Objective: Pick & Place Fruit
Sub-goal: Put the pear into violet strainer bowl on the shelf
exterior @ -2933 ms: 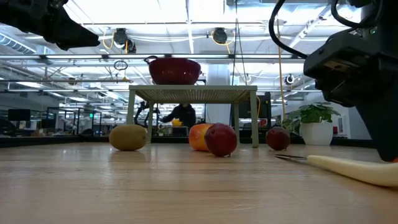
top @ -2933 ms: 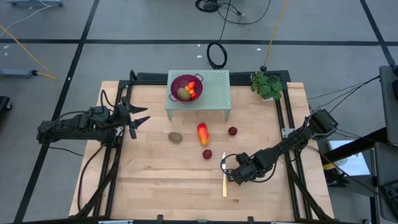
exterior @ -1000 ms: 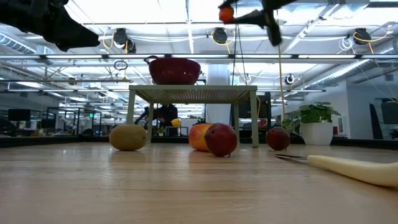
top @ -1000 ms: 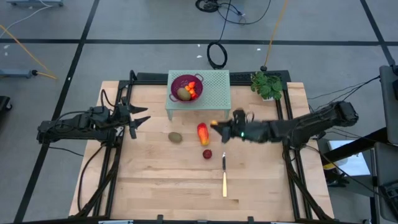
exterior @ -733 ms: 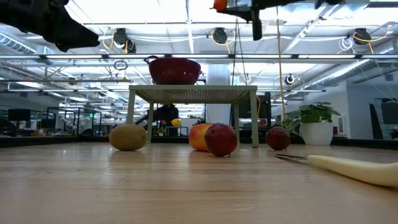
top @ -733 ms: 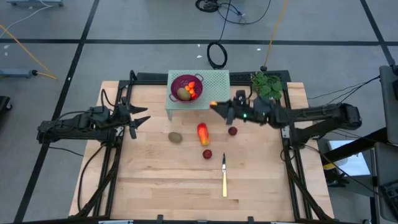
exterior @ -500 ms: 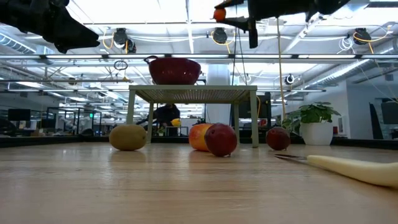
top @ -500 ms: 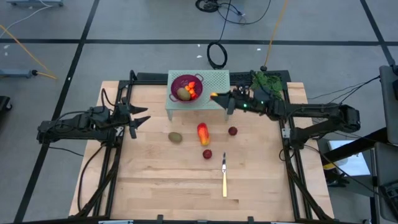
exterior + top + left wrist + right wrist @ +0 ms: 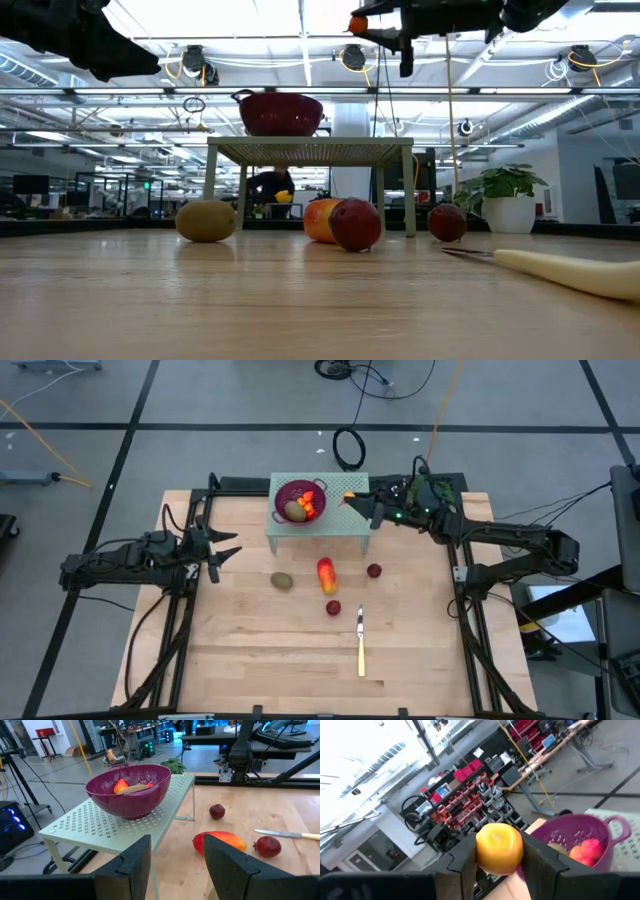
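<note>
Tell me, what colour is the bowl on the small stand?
Purple; the bowl shows best in the left wrist view.

The colander sits on the rack; fruit lies before it.

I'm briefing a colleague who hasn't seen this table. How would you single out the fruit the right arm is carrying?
Find the pale green perforated stand at the table's far edge, bearing the purple colander. Above its right part hangs the right gripper. Between its fingers is a small orange ball, the only fruit off the table and outside the colander.
</note>
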`<state>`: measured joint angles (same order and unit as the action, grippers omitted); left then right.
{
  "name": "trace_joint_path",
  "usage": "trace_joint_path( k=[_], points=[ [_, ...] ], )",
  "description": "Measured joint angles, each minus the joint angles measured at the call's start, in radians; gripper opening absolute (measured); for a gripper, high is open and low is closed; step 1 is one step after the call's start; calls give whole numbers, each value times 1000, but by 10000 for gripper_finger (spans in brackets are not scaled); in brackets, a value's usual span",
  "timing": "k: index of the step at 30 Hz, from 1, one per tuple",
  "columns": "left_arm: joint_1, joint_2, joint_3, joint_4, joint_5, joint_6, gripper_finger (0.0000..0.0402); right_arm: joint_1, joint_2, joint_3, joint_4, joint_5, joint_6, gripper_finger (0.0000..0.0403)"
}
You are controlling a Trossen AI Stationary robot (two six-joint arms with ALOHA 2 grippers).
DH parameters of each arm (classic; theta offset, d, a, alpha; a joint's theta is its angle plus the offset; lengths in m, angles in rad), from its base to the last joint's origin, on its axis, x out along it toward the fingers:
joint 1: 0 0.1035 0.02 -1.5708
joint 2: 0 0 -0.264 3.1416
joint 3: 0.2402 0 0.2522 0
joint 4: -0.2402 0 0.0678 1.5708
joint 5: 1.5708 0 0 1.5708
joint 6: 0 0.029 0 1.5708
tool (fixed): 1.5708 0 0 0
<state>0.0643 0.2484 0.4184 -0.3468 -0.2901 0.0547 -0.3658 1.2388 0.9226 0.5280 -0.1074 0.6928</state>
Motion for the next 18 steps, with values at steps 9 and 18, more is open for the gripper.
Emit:
trace_joint_path(
  k=[9, 18],
  points=[
    [0, 0, 0, 0, 0, 1, 182, -36, 0, 0, 65, 2, -28, 121],
    [0, 0, 0, -1, -1, 22, 182, -60, 0, 0, 133, 2, -51, 121]
  ],
)
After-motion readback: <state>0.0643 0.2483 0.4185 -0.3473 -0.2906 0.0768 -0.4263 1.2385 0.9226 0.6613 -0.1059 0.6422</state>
